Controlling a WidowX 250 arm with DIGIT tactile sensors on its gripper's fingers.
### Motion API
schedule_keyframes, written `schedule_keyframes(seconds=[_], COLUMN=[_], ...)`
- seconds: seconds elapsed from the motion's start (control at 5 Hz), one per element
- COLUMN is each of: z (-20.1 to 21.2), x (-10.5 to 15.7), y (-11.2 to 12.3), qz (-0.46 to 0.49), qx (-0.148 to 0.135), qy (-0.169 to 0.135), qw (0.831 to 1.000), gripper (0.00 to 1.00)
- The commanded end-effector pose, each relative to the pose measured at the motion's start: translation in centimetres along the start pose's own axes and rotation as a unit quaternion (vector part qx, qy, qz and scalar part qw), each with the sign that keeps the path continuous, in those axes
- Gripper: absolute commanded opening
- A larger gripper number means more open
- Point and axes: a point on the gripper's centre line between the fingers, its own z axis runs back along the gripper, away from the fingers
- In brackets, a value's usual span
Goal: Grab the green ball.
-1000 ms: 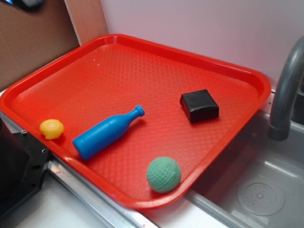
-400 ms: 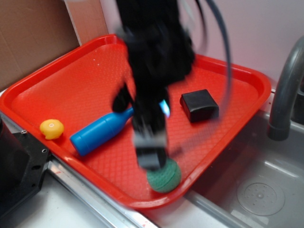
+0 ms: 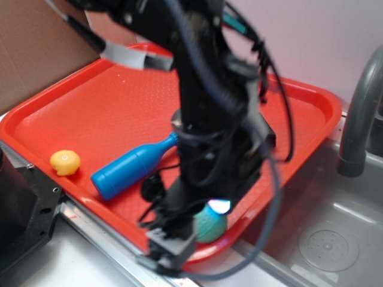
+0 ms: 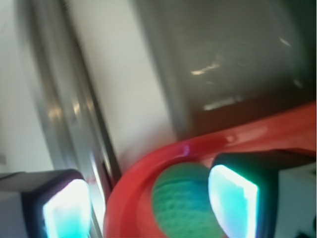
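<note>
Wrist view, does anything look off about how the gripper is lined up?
Yes. The gripper straddles the red tray rim: one finger sits outside it, the other inside beside the green ball.

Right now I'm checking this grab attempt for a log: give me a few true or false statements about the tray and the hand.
1. The green ball sits near the corner rim of the red tray. True.
2. The blue bottle stands upright. False: it lies on its side.
3. The hand is open, with the ball between its fingers. True: one finger hangs outside the tray rim.
4. The yellow toy lies in the sink. False: it lies on the tray near its edge.
5. The ball is lifted off the tray. False: it rests inside the rim.
</note>
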Motion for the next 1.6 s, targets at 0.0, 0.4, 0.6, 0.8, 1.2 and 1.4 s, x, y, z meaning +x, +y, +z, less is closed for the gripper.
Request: schedule_keyframes(seconds=[0.0, 0.4, 0.6, 0.8, 1.2, 1.4], z=[4.1, 5.4, 3.1, 0.9, -2.3, -2.8], x=[-5.5, -6.7, -7.7, -7.6, -5.8, -5.1], y=[-1.0, -0.3, -0.2, -0.1, 0.6, 1.2], qz=[-0.082, -0.055, -0.039, -0.047, -0.045, -0.048], qx=[0.08, 0.105, 0.069, 0.043, 0.062, 0.057], qy=[-0.037, -0.065, -0.053, -0.049, -0.02, -0.016], qw=[0.993, 0.991, 0.995, 0.997, 0.997, 0.997], gripper=[1.0, 1.0, 1.0, 1.0, 1.0, 1.0])
